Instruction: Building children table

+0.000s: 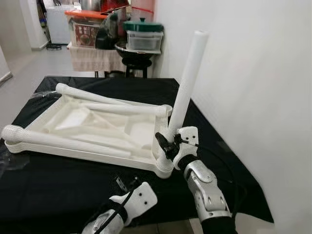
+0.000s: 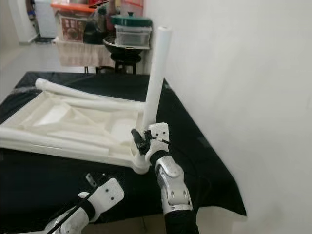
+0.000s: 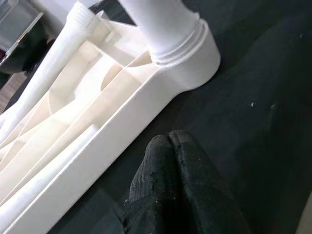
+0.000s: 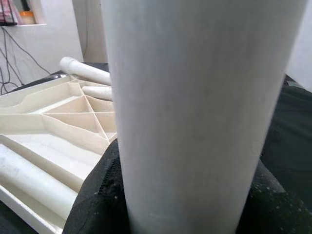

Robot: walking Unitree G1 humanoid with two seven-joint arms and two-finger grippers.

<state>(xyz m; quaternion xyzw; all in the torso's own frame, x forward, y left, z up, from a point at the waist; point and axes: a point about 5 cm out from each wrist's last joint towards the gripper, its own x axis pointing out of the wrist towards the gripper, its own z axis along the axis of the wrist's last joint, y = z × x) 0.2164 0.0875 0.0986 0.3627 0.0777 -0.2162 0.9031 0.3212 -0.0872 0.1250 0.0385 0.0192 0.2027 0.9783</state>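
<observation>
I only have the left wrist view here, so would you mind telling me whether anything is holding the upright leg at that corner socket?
Observer: Yes. The right gripper is shut on the upright table leg, low down, just above the corner socket of the upside-down tabletop.
Operator: Thank you. Is the leg standing straight?
Observer: Not quite. In the eye views its top tilts toward the white wall on the robot's right.
Operator: And where are the other legs?
Observer: At least three loose legs lie flat on the tabletop's ribbed underside; none of them stands in a socket.
Operator: Where does my left gripper sit?
Observer: The left gripper is low over the black cloth, near that corner and holding nothing.
</observation>
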